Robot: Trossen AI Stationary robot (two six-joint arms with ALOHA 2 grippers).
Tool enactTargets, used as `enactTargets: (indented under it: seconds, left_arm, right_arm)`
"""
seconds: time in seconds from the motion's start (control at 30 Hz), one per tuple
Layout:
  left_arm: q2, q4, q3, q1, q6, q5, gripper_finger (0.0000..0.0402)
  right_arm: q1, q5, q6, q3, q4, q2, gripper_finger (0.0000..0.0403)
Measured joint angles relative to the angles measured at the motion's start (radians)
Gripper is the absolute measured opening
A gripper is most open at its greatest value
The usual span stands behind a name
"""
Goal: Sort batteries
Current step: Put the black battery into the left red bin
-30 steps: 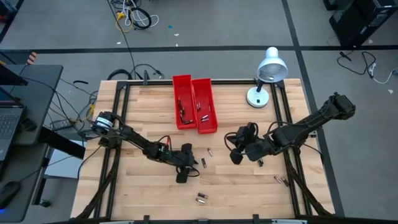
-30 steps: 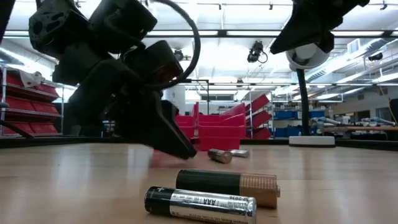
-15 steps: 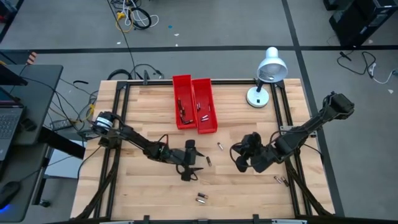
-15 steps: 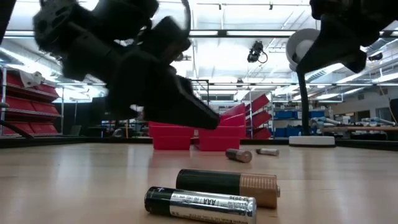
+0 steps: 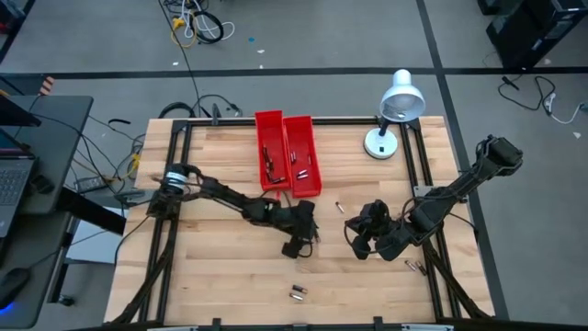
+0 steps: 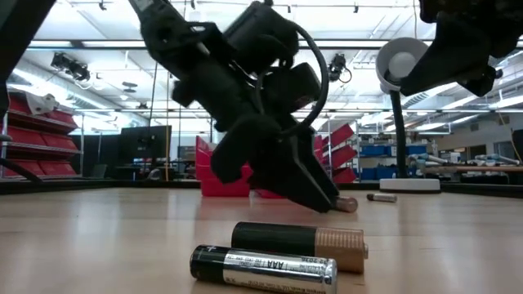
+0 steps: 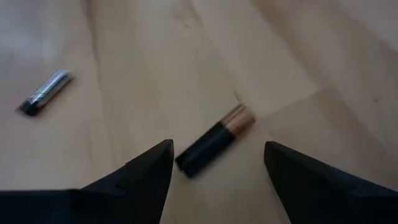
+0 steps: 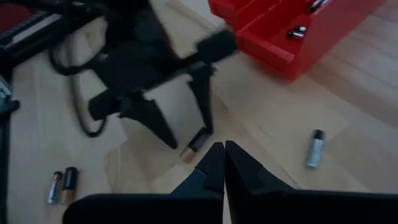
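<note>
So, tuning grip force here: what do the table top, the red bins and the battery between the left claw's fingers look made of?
Pale wooden table top: visible grain, matte. Two red rectangular bins: probably moulded plastic, smooth. Black and copper cylindrical battery: likely metal under a wrap, copper end faintly shiny.

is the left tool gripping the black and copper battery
No, the left tool is open, its fingers either side of the battery on the table.

"AAA" on the silver battery [image 6: 263, 269]

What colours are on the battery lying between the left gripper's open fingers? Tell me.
The battery is black with a copper-coloured end, clearest in the left wrist view, between the left gripper fingers.
</note>
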Motion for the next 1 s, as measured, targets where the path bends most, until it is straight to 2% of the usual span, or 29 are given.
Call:
enactTargets:
  seconds: [0.17,0.3,0.47,0.73,1.0]
  left_arm:
    - [0.057,0.014,0.034,0.035,0.022,0.135,0.0267]
    - [0.073,0.013,0.040,0.042,0.020,0.165,0.0243]
    - [0.077,0.046,0.038,0.041,-0.043,0.194,0.0180]
    - [0.080,0.064,0.037,0.040,-0.050,0.221,0.0060]
    - [0.034,0.007,0.032,0.039,-0.176,0.190,0.0060]
  right_arm:
    - [0.014,0.000,0.000,0.000,-0.001,0.000,0.0001]
    - [0.014,0.000,0.000,0.000,-0.001,0.000,0.0001]
    - [0.014,0.000,0.003,0.000,0.000,0.000,0.0000]
    - [0.014,0.000,0.000,0.000,0.001,0.000,0.0000]
    - [0.014,0.020,-0.024,0.000,-0.007,0.000,0.0000]
